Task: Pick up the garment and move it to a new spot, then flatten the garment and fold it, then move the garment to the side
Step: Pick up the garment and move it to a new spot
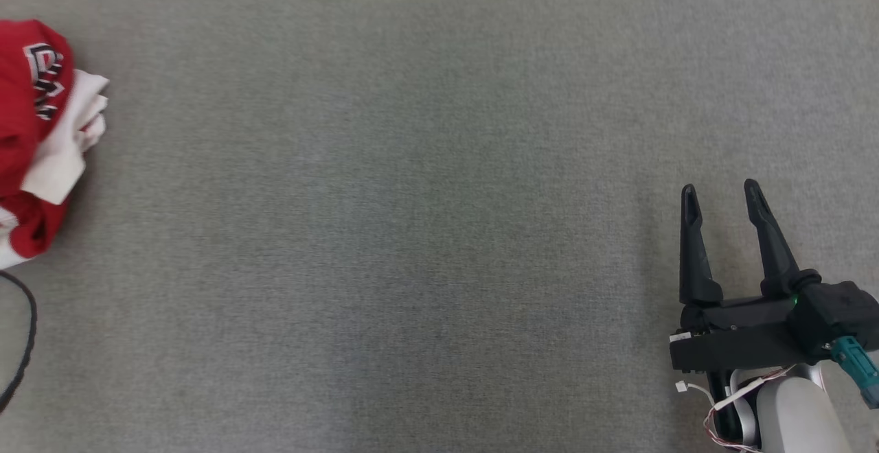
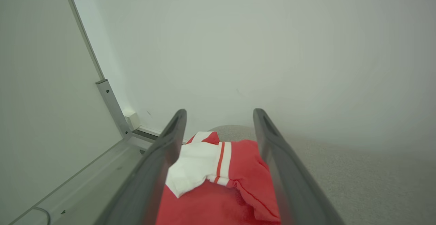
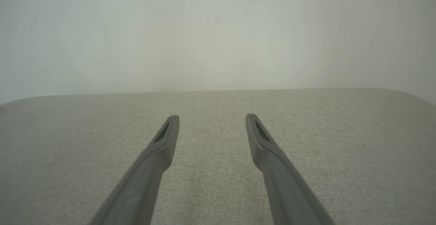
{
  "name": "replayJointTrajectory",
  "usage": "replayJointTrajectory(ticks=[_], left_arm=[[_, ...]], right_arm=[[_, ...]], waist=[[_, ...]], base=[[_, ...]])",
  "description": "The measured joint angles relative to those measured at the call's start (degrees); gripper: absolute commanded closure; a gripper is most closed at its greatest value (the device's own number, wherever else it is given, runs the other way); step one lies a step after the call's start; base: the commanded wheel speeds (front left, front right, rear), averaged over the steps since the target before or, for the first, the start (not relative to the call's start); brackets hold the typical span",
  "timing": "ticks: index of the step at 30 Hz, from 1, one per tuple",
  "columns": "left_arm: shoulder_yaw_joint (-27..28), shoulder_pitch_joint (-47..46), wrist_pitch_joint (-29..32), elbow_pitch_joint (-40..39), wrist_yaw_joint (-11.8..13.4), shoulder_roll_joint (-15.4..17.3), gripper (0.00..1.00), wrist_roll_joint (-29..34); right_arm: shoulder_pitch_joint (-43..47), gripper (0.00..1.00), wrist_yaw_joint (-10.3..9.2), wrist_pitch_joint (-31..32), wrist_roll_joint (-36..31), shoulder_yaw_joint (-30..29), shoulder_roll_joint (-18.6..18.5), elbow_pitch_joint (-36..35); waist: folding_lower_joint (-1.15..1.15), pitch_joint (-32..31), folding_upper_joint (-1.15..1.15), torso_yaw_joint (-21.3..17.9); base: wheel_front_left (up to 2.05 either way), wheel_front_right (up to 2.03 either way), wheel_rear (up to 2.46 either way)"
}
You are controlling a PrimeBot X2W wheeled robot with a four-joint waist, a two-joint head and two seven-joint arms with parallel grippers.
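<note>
- Garment: a crumpled red-and-white jersey [image 1: 34,130] lies bunched at the left edge of the head view, in its upper half and partly cut off by the frame. Dark lettering shows on the red cloth.
- Left gripper [image 2: 219,112]: in the left wrist view its two fingers stand wide apart with nothing between them. The jersey sits low in the gap, at the bottom centre of that view. I cannot tell whether the fingers touch the cloth.
- Right gripper [image 1: 720,189]: at the lower right of the head view, fingers spread and empty, over the bare grey fabric tabletop [image 1: 412,233] and well apart from the jersey.
- Step in hand, as I judge it: the first pick-up, which falls to the left arm as the nearer one.
- Doing it well: I would bring the left fingers down over a raised ridge where red meets white and close on a thick fold, not a loose edge. I would then lift it clear before carrying it toward the open middle of the head view.
- Caution: a black cable [image 1: 27,329] curves along the lower left edge, near the jersey, so I would keep the fingers off it.
</note>
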Motion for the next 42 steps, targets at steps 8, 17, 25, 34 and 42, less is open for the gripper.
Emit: replayJointTrajectory(ticks=[8, 17, 25, 34, 42], left_arm=[[-2.31, -6.17, 3.11, 9.56, -1.05, 2.18, 0.00, 0.51], [-4.50, -9.72, 10.95, 21.92, -2.87, 4.22, 0.00, 0.46], [-5.16, -12.62, 19.16, 29.10, -3.70, 4.43, 0.49, -1.16], [-5.84, -15.41, 10.24, 29.30, -3.23, 5.80, 1.00, -0.10], [-6.05, -19.24, -0.71, 25.74, -4.87, 6.71, 1.00, 0.15]], right_arm=[[-0.42, 0.00, 0.00, 0.34, -0.01, -0.32, -0.25, -1.42], [-0.79, 0.00, 0.00, 0.47, -0.04, -0.27, -0.36, -1.86], [-0.86, 0.00, 0.00, 0.82, -0.43, -0.25, -0.42, -2.19], [-0.95, 0.00, 0.00, 1.23, -0.44, -0.13, -0.81, -2.56], [-0.31, 0.00, 0.00, 0.66, -0.42, 0.44, -0.52, -1.23]], waist=[[0.00, 3.83, 0.00, -2.52], [0.00, 5.40, -0.01, -4.13], [-0.01, 5.26, -0.01, -4.12], [-0.01, 4.50, -0.01, -4.05], [-0.02, 1.74, -0.01, -3.34]], base=[[0.00, 0.00, 0.00], [0.00, 0.00, 0.00], [0.00, 0.00, 0.00], [0.00, 0.00, 0.00], [0.00, 0.00, 0.00]])
